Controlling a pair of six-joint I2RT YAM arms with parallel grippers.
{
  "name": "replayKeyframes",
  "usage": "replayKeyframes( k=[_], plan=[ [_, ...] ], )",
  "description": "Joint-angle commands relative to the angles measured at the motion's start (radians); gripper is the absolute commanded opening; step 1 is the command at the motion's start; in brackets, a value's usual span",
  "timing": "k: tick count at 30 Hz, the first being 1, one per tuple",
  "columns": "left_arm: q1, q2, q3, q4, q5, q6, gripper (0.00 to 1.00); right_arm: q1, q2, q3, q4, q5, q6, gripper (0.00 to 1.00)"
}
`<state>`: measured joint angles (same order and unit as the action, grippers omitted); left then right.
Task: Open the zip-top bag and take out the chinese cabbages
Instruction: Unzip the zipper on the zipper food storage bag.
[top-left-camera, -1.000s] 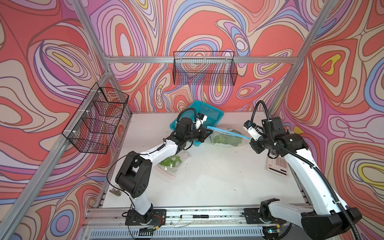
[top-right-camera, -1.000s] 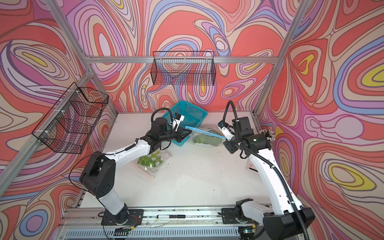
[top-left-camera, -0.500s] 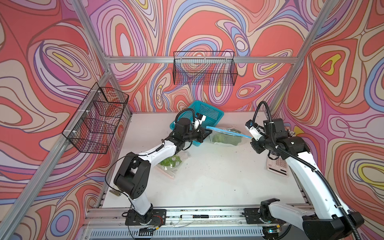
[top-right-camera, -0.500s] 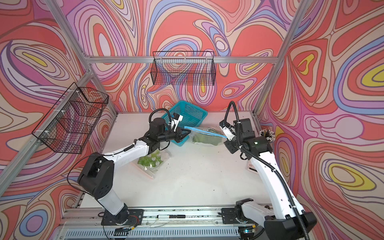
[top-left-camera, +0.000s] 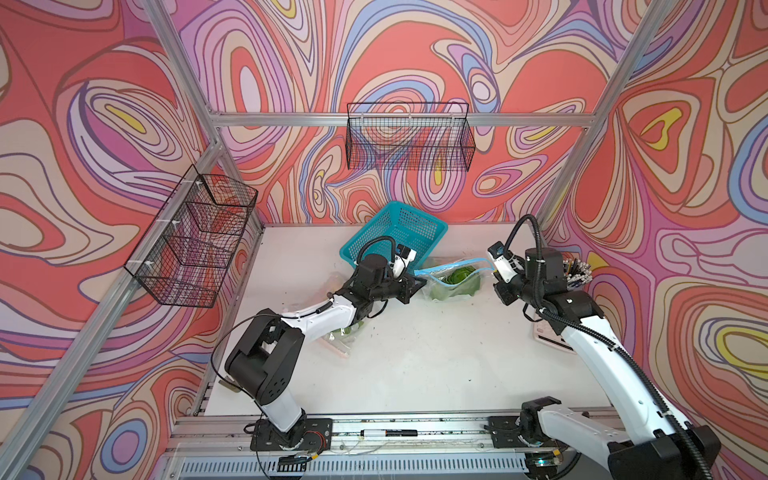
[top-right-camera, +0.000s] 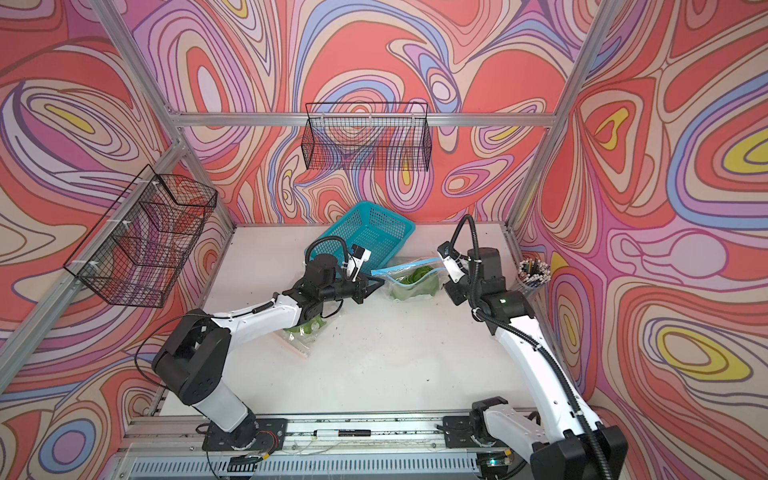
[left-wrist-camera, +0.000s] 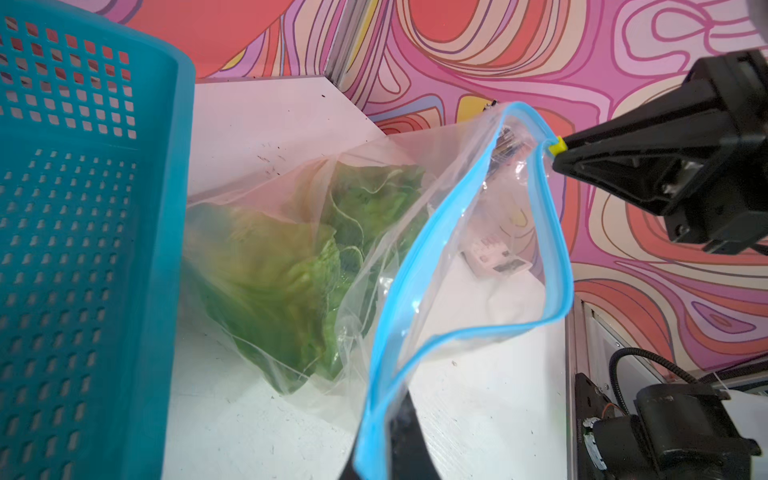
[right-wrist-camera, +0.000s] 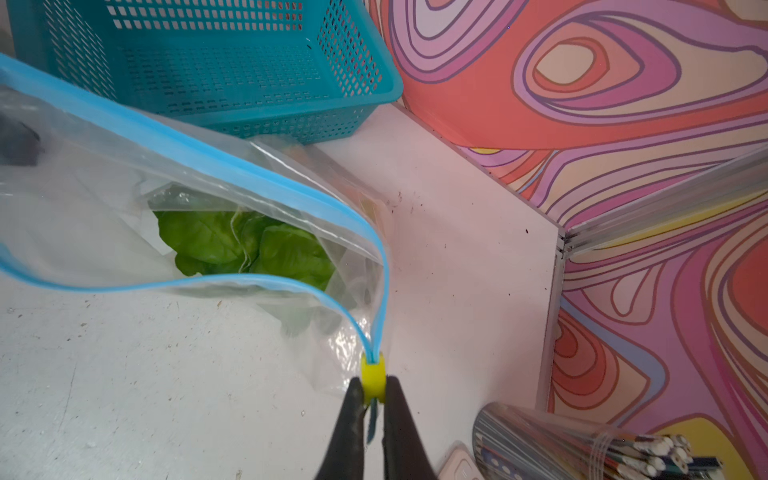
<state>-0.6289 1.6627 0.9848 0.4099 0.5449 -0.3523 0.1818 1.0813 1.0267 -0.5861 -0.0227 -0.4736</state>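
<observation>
A clear zip-top bag (top-left-camera: 467, 286) with a blue zip strip hangs stretched between my two grippers, its bottom resting on the white table. The chinese cabbages (left-wrist-camera: 282, 266) show as green leaves inside it, also seen through the open mouth in the right wrist view (right-wrist-camera: 241, 245). My left gripper (left-wrist-camera: 386, 457) is shut on one end of the blue strip. My right gripper (right-wrist-camera: 372, 399) is shut on the yellow slider (right-wrist-camera: 372, 380) at the other end. The two blue lips have parted into an open loop. Both top views show the left gripper (top-left-camera: 417, 277) and the right gripper (top-right-camera: 446, 270).
A teal plastic basket (top-left-camera: 399, 232) leans just behind the bag. A second bag of greens (top-left-camera: 345, 332) lies under my left arm. A cup of pencils (top-left-camera: 575, 270) and a pink calculator (top-left-camera: 548, 336) stand by the right wall. Wire baskets (top-left-camera: 409, 137) hang on the walls.
The blue lips have spread wide apart. Both grippers keep their hold and have shifted by a few centimetres.
</observation>
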Motion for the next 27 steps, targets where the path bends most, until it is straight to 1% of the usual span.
replayKeyframes(
  k=[1, 3, 5, 7, 9, 10, 12, 15, 18, 24, 27],
  plan=[
    [-0.017, -0.042, -0.026, 0.029, -0.049, -0.001, 0.01, -0.003, -0.010, -0.033, 0.093, -0.063, -0.012, 0.00],
    [-0.017, -0.066, -0.040, 0.004, -0.081, 0.026, 0.05, -0.004, -0.022, -0.054, 0.101, -0.057, -0.018, 0.00],
    [-0.017, -0.095, -0.029, -0.071, -0.115, 0.079, 0.18, -0.005, -0.027, -0.073, 0.106, -0.048, -0.027, 0.00],
    [-0.017, -0.117, 0.000, -0.167, -0.147, 0.145, 0.28, -0.005, -0.027, -0.086, 0.108, -0.046, -0.035, 0.00],
    [-0.017, -0.135, 0.040, -0.265, -0.186, 0.215, 0.44, -0.005, -0.023, -0.095, 0.110, -0.044, -0.040, 0.00],
    [-0.017, -0.143, 0.060, -0.312, -0.204, 0.256, 0.49, -0.004, -0.022, -0.098, 0.114, -0.041, -0.041, 0.00],
    [-0.015, -0.158, 0.098, -0.377, -0.237, 0.308, 0.56, -0.005, -0.023, -0.103, 0.117, -0.036, -0.044, 0.00],
    [-0.015, -0.170, 0.145, -0.445, -0.243, 0.382, 0.61, -0.005, -0.030, -0.108, 0.120, -0.029, -0.050, 0.00],
    [-0.015, -0.145, 0.214, -0.537, -0.202, 0.476, 0.63, -0.005, -0.034, -0.112, 0.118, -0.034, -0.054, 0.00],
    [-0.015, -0.001, 0.438, -0.776, -0.033, 0.622, 0.58, -0.005, -0.023, -0.111, 0.112, -0.034, -0.063, 0.00],
    [-0.015, 0.080, 0.544, -0.884, 0.002, 0.681, 0.55, -0.004, -0.020, -0.109, 0.116, -0.038, -0.062, 0.00]
  ],
)
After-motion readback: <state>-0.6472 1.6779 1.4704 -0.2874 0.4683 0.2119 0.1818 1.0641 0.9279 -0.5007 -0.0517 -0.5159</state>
